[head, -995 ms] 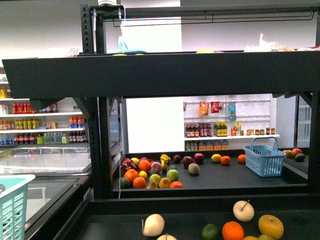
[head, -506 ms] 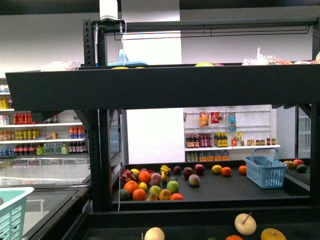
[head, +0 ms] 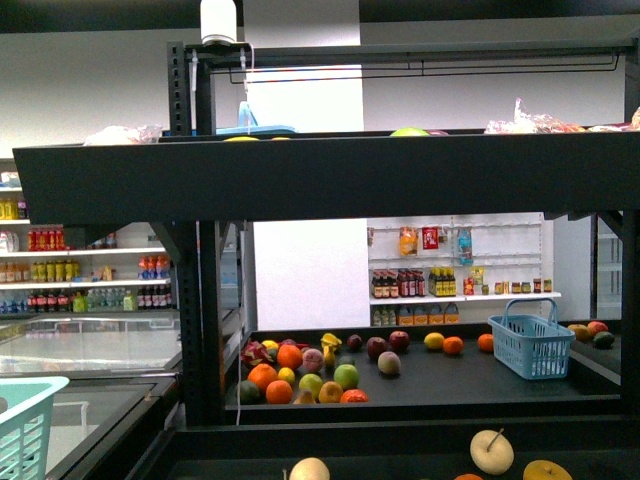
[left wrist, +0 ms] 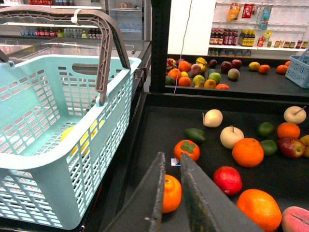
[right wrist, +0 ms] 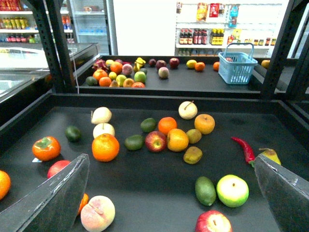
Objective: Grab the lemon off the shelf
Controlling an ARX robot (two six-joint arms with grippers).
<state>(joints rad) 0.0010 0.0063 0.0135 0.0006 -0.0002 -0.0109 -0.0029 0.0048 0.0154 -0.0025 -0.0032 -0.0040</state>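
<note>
The shelf (head: 300, 180) is a black rack with dark tray decks. On its far deck a bright yellow oval fruit, the lemon (head: 432, 341), lies beside an orange (head: 452, 345). It also shows far off as the lemon (right wrist: 191, 63) and the lemon (left wrist: 253, 66). My left gripper (left wrist: 172, 155) is shut and empty, hovering low over the near deck above an orange (left wrist: 171, 193). My right gripper (right wrist: 171, 157) is open wide over the near deck (right wrist: 145, 188), with nothing between its fingers. Neither gripper shows in the front view.
A teal basket (left wrist: 58, 106) with a grey handle stands beside the near deck, something yellow inside. Mixed fruit is scattered over the near deck, with a red chilli (right wrist: 244, 149). A blue basket (head: 530, 345) and a fruit pile (head: 300, 365) sit on the far deck.
The front view has lifted: the rack and fruit sit lower in the picture, and most near-deck fruit has slid out at the bottom edge.
</note>
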